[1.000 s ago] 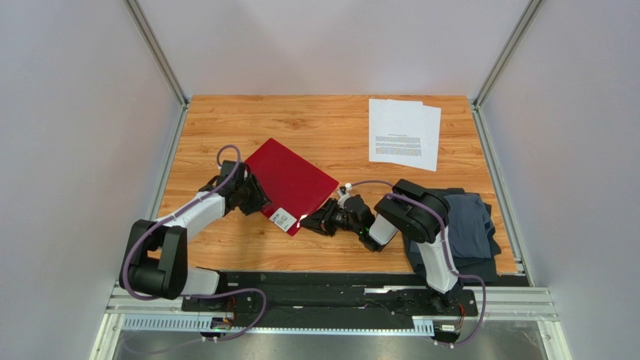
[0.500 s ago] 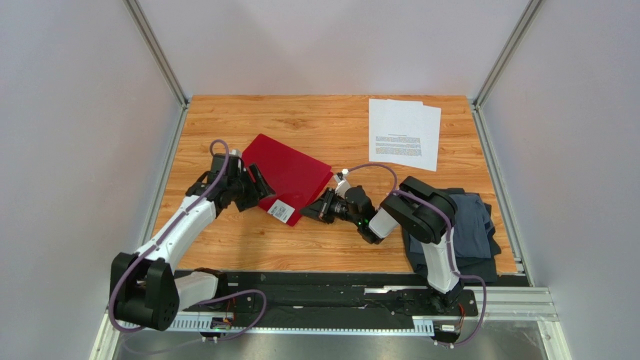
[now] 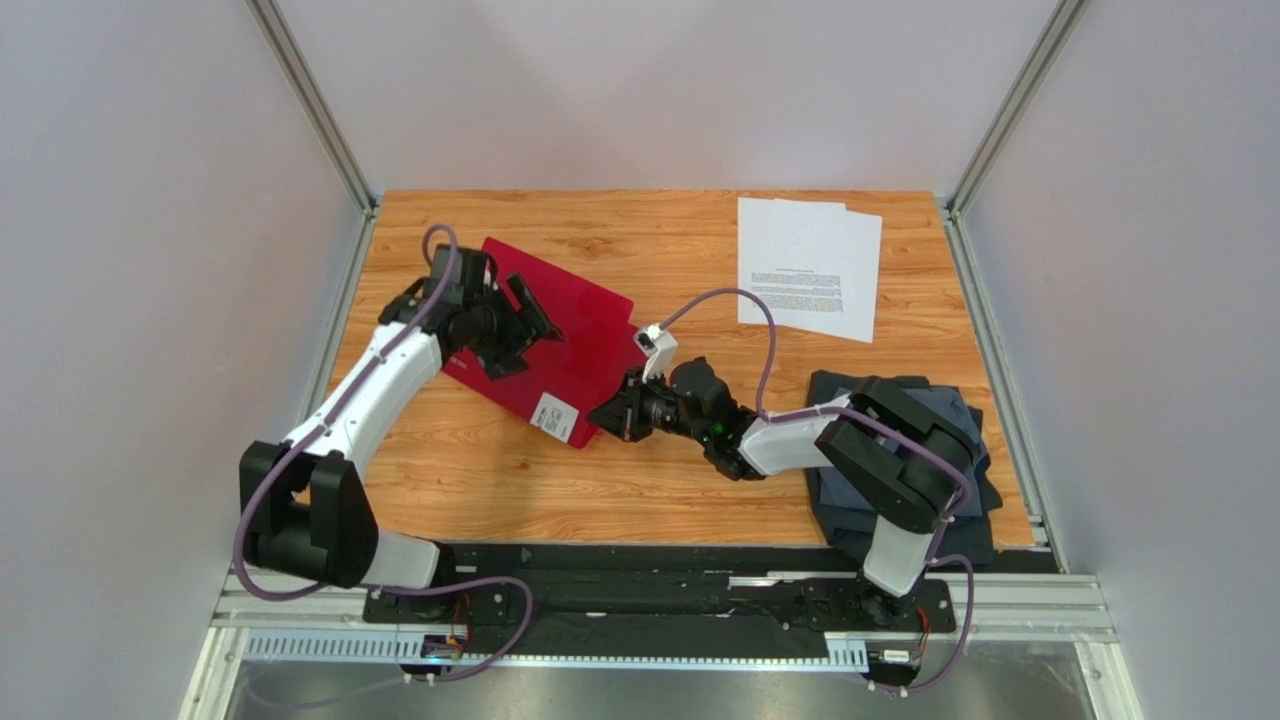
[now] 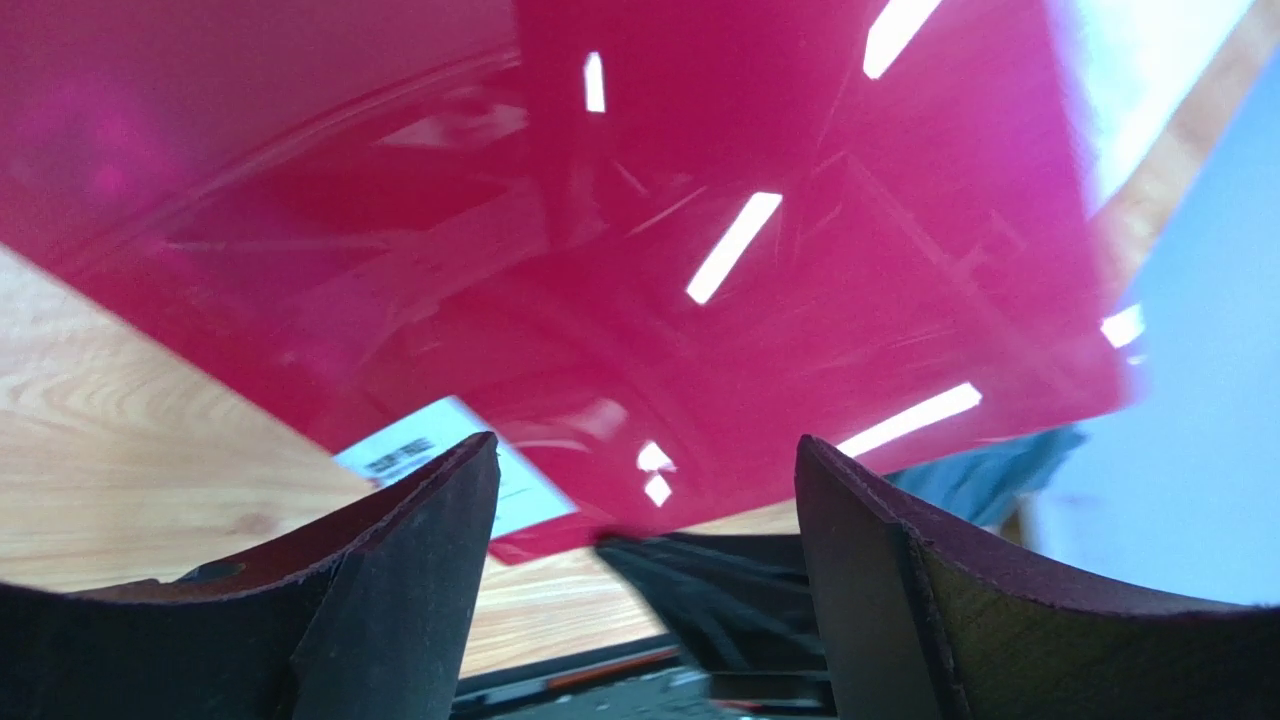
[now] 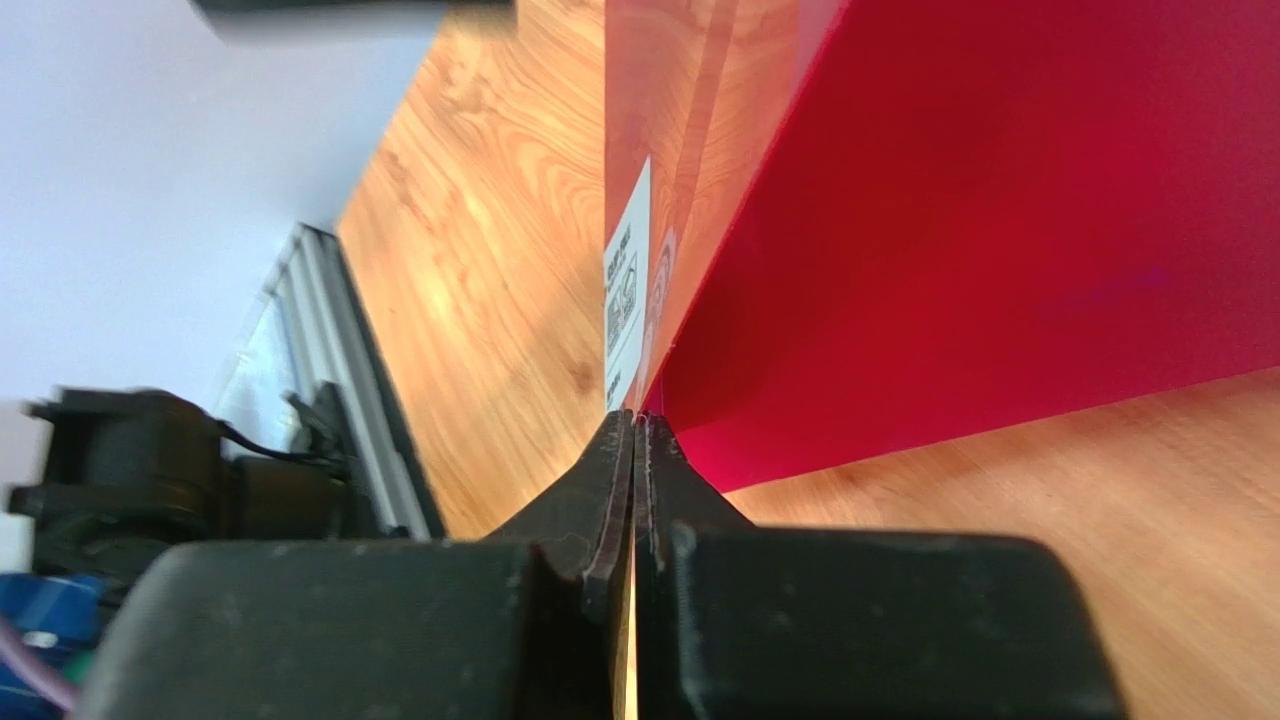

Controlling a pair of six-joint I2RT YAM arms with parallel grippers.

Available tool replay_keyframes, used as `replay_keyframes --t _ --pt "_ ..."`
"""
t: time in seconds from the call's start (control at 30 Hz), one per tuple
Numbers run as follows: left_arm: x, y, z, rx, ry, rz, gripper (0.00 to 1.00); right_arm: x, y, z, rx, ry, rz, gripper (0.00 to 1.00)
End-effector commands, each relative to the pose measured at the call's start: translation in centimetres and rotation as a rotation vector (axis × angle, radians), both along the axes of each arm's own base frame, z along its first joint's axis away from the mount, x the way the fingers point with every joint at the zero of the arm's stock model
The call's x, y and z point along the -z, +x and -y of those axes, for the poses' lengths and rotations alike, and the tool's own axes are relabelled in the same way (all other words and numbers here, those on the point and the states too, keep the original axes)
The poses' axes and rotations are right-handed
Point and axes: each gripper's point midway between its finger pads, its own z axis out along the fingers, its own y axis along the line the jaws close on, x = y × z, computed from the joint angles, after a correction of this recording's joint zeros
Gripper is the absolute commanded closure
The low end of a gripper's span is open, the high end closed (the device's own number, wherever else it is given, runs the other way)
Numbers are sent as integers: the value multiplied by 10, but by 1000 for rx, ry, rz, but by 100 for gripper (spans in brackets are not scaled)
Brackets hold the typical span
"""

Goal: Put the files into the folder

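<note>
The red folder (image 3: 579, 323) lies at an angle on the left half of the table, its white label (image 3: 556, 417) at the near corner. My right gripper (image 3: 606, 425) is shut on the folder's near edge beside the label (image 5: 631, 270); in the right wrist view the red cover (image 5: 1022, 225) rises from the closed tips (image 5: 637, 420). My left gripper (image 3: 519, 327) hovers open over the folder's left part, with glossy red (image 4: 721, 225) filling the space beyond its fingers (image 4: 646, 444) and nothing held. The files (image 3: 807, 267), two overlapping printed white sheets, lie at the back right.
A folded dark grey-blue cloth (image 3: 924, 443) lies at the right near edge, partly under the right arm. Metal frame rails (image 3: 338, 315) border the wooden table (image 3: 451, 480) on both sides. The black base rail (image 3: 661, 578) runs along the near edge.
The left gripper opened wider and moved toward the back over the folder. The right gripper shut on the folder's near edge and reached left and back; the folder shifted that way.
</note>
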Motion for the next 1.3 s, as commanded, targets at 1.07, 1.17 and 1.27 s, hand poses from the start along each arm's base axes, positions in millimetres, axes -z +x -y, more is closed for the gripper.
replay_keyframes --t 1.07,1.17,1.27 --pt "-43 31 -3 -212 276 -288 100 -27 -9 4 -13 -318 461 84" --pt "-59 26 -8 -123 277 -116 100 -50 -17 20 13 -305 416 65" --pt "-84 14 -14 -19 266 118 100 -78 -37 44 29 -236 371 35"
